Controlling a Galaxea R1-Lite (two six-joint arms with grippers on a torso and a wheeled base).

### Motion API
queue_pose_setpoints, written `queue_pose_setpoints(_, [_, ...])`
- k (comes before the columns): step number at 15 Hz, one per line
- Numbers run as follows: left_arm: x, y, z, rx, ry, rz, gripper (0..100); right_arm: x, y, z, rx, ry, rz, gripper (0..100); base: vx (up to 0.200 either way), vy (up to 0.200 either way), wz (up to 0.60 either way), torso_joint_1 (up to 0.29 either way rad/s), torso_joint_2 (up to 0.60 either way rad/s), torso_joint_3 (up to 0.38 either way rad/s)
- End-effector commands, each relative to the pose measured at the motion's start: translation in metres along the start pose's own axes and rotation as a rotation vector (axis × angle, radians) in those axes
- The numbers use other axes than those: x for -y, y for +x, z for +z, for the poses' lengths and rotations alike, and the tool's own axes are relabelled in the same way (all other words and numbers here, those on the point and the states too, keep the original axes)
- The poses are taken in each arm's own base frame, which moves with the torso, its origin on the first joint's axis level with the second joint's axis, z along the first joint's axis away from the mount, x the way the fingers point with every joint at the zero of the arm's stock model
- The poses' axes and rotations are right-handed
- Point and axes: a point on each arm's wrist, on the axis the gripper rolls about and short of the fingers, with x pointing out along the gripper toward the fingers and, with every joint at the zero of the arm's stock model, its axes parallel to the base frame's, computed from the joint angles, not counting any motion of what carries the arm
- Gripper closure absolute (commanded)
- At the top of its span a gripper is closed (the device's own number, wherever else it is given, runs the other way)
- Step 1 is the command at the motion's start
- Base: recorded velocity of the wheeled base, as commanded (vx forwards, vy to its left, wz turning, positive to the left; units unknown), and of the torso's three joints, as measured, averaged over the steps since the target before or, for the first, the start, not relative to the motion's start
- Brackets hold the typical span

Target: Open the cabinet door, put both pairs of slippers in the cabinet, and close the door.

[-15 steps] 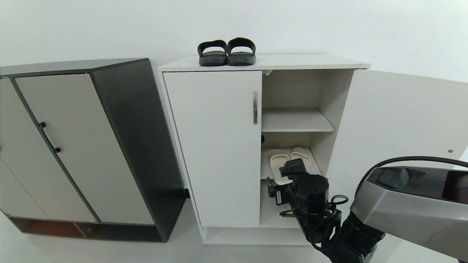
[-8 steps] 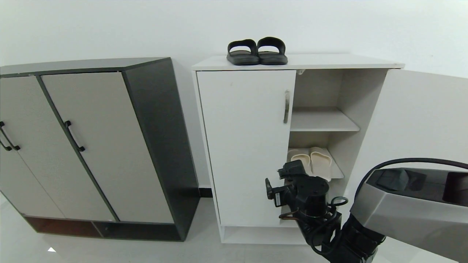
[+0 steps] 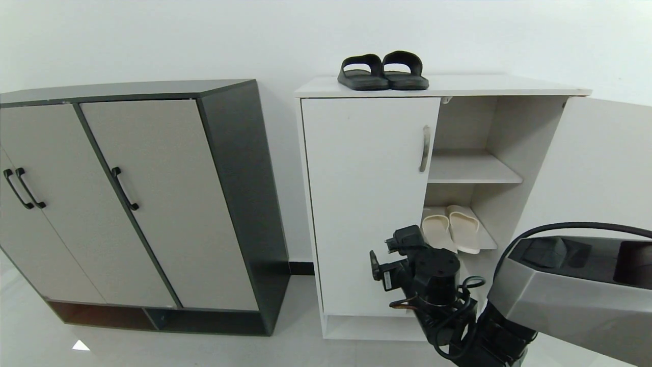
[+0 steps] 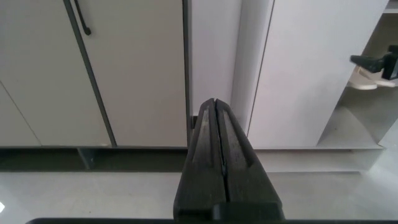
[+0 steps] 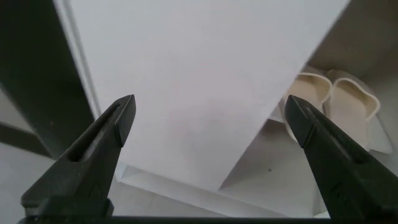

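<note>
A pair of black slippers [image 3: 383,71] sits on top of the white cabinet [image 3: 509,84]. Its left door [image 3: 367,204] is closed; its right door [image 3: 606,168] is swung wide open. A pair of cream slippers [image 3: 451,232] lies on the middle shelf inside, also seen in the right wrist view [image 5: 336,99]. My right gripper [image 3: 389,252] is open and empty, low in front of the closed left door [image 5: 205,74], near its inner edge. My left gripper [image 4: 215,107] is shut and empty, low, facing the gap between the two cabinets.
A dark cabinet [image 3: 234,193] with three closed pale doors and black handles [image 3: 125,188] stands left of the white one. The upper shelf [image 3: 473,171] of the white cabinet is bare. Grey floor [image 3: 204,351] lies in front.
The whole head picture has shifted right, so the camera has moved. My right gripper now stands before the closed door rather than before the open compartment with the cream slippers.
</note>
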Motion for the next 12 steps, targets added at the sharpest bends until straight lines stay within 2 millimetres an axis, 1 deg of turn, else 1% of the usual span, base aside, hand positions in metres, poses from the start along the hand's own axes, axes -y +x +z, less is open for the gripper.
queue_pose_setpoints(1, [0.0000,0.0001,0.0000,-0.002,-0.001,0.000,100,0.0004,0.0005,-0.0017,-0.004,-0.004,-0.002,0,0.000,0.000,0.00,0.000,0.00,0.000])
queue_pose_setpoints(12, [-0.0001,0.0001,0.0000,-0.002,-0.001,0.002,100,0.0001,0.0026,-0.0058,-0.011,-0.013,-0.004,0,0.000,0.000,0.00,0.000,0.00,0.000])
